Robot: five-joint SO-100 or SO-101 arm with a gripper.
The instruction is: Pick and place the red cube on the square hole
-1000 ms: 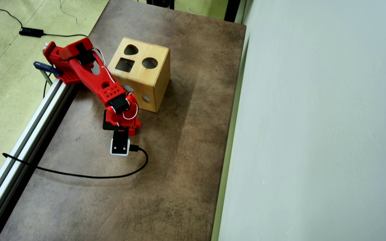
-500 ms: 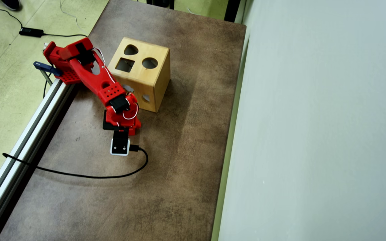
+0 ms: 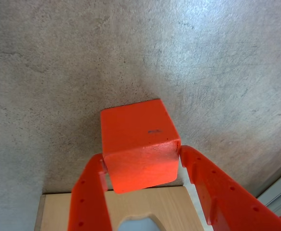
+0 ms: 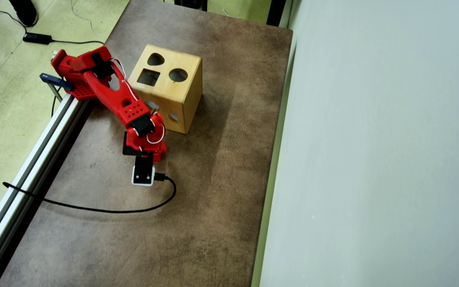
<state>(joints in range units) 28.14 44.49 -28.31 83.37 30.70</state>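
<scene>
Gripper (image 3: 141, 159) clamped on the red cube (image 3: 138, 144), apparently still resting on the tabletop (image 3: 58, 72). Square hole (image 4: 148, 77) unobstructed; open table beside the wooden box (image 4: 181, 101).

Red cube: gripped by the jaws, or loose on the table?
Gripped. In the wrist view the gripper has one jaw against each side of the red cube. Whether it is lifted off the table, cannot tell.

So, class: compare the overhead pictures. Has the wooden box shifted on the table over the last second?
No. The wooden box sits in the same spot: its corners keep the same gap to the table's far edge and to the aluminium rail.
</scene>
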